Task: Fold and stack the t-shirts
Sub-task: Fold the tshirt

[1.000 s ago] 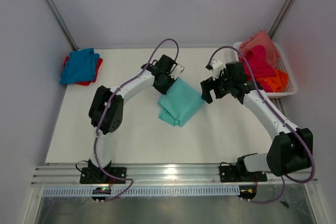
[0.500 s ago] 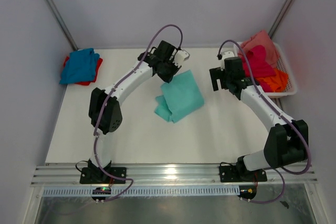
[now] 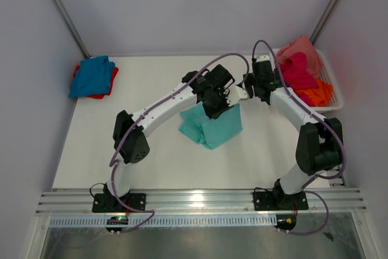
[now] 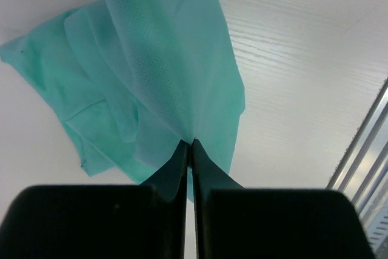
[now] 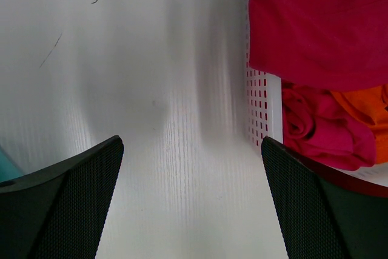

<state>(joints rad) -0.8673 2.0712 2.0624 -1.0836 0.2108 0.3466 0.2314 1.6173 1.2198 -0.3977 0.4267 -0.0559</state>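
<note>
The mint-teal t-shirt [image 3: 209,127] hangs in a bunch at the table's middle, its lower part resting on the table. My left gripper [image 3: 222,102] is shut on its upper edge; in the left wrist view the closed gripper [image 4: 191,144] pinches the teal cloth [image 4: 163,71]. My right gripper [image 3: 247,92] is open and empty just right of the left one, beside the basket; its view shows the gripper [image 5: 191,150] over bare table. A blue t-shirt [image 3: 91,74] lies on a red one [image 3: 108,87] at the far left.
A white mesh basket [image 3: 336,98] at the far right holds salmon pink [image 3: 301,50], magenta [image 3: 298,71] and orange [image 3: 316,94] t-shirts; its wall [image 5: 262,98] and the magenta cloth [image 5: 315,22] show in the right wrist view. Grey walls enclose the table.
My left gripper has carried the teal t-shirt's edge right and forward, from the back centre toward the right arm. My right gripper has turned and moved back toward the basket.
</note>
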